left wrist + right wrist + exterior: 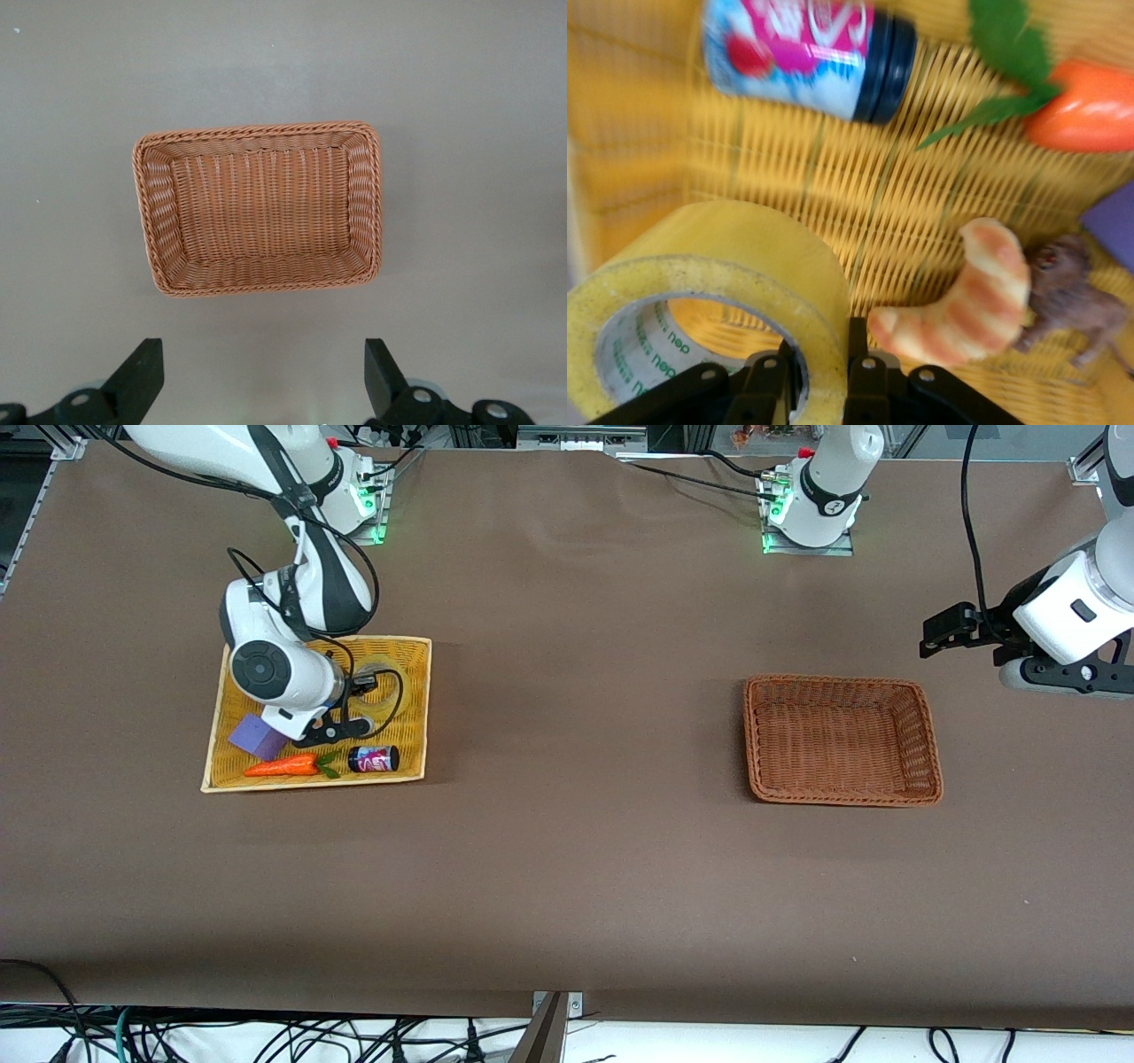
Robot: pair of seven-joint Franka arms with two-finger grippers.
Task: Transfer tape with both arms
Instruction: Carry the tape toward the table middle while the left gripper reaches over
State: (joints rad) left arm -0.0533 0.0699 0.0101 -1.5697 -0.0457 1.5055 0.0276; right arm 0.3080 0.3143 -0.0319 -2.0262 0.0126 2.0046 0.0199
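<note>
The tape (713, 292) sits in the yellow basket (409, 717), its wall clamped between the right gripper (824, 376) fingers; transfer has barely begun. The left gripper (261, 376) waits, spread wide, above the table beside the empty brown basket (921, 731). Print inside the roll is unreadable.

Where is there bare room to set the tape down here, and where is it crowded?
The brown wicker basket holds nothing, and bare tablecloth spans between both baskets. The yellow basket is crowded: tape in the right gripper, jar, carrot, croissant.
</note>
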